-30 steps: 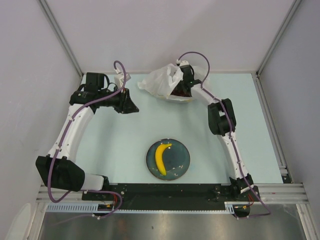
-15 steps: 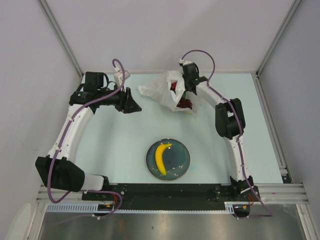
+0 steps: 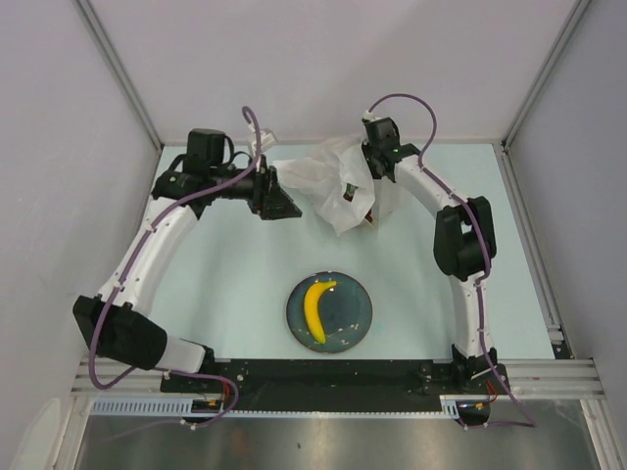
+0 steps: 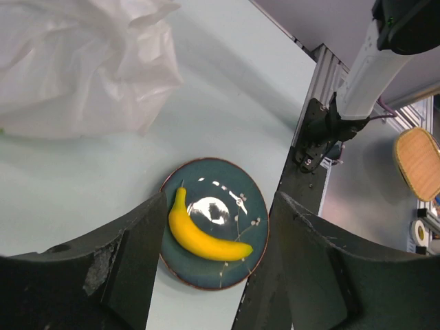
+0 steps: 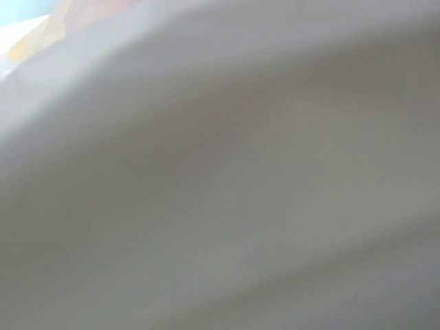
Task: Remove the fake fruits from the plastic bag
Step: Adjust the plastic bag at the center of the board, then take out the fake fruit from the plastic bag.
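Yellow plastic banana [image 3: 315,311] on round dark blue-grey plate [image 3: 354,324], long axis far-to-near. Beyond plate, wrinkly white plastic bag [image 3: 326,177] hides right gripper [image 3: 369,208], grip unreadable; left gripper [image 3: 286,209] jaws apart, empty.

The banana [image 3: 315,310] lies on the plate [image 3: 354,319] at the front of the table [image 3: 225,284], the plastic bag [image 3: 328,177] behind it.

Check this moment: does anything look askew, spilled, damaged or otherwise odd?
Nothing looks spilled or damaged. One oddity: the right wrist view is almost wholly filled by the blurred white plastic bag, so that camera shows little else. The banana lies on the plate.
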You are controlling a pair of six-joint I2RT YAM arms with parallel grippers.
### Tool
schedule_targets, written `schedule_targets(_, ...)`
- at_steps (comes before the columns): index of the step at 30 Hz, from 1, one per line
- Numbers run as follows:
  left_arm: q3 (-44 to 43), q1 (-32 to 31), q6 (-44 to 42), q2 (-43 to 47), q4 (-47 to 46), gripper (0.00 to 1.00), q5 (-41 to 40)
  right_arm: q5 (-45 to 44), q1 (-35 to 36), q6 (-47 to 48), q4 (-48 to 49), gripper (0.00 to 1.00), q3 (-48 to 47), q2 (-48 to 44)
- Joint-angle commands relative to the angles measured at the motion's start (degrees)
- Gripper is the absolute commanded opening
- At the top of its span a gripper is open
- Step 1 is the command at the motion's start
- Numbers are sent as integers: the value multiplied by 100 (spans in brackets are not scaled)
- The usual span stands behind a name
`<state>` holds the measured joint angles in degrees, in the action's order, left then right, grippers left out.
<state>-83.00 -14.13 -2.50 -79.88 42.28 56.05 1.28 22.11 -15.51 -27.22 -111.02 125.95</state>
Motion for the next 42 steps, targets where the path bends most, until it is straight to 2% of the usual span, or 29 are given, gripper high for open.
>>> schedule_targets(1,-619,-738,-101,-440,-247,69,-6,197,-119,-321,130,0,11,-396)
schedule_targets(5,-910,-1468,-312,-853,-405,70,-761,303,-49,-330,200,0,-42,-369)
schedule_targets(7,-1129,-2011,-452,-1003,-431,70,-1524,320,-40,-400,217,0,-34,-378)
schedule_targets(8,-1130,-2206,-583,-1056,-492,69,-1997,346,-40,-427,209,0,-34,-387)
schedule_targets(9,-1078,-2417,-646,-1030,-806,69,-2985,364,-40,-444,226,0,1,-396)
schedule_targets(11,-675,-2954,-821,-890,-1308,70,-3835,391,-40,-479,279,0,71,-431)
schedule_targets(12,-526,-3216,-839,-863,-1754,71,-4543,391,-31,-514,314,0,115,-457)
schedule_targets(14,-296,-3411,-1023,-976,-1995,72,-4996,417,-49,-541,410,0,195,-501)
schedule_targets(15,-278,-3560,-1076,-1056,-2109,73,-5486,417,-49,-567,428,0,273,-554)
schedule_targets(18,-322,-3632,-1112,-1459,-2232,73,-5972,470,-58,-620,481,0,362,-650)
schedule_targets(22,-278,-3623,-1313,-1890,-2732,75,-7114,531,-66,-646,516,0,520,-756)
schedule_targets(27,-524,-3614,-1552,-2418,-2646,73,-7310,575,-93,-682,543,0,634,-844)
schedule_targets(29,-489,-3606,-1473,-2471,-2629,69,-7180,575,-101,-682,551,0,643,-870)
schedule_targets(31,-489,-3562,-1429,-2454,-2533,49,-7013,566,-136,-682,560,0,652,-879)
schedule_targets(32,-489,-3544,-1446,-2445,-2480,38,-6898,566,-128,-673,560,0,652,-897)
schedule_targets(33,-524,-3492,-1429,-2428,-2357,11,-6767,566,-145,-647,569,0,652,-906)
schedule_targets(34,-550,-3448,-1333,-2410,-2313,0,-6765,566,-154,-638,543,0,643,-923)
schedule_targets(38,-656,-3070,-1051,-2094,-2198,0,-6494,654,-172,-454,323,0,687,-1125)
schedule_targets(42,-823,-2649,-1086,-1866,-2058,0,-6300,620,-137,-208,156,0,1099,-1835)
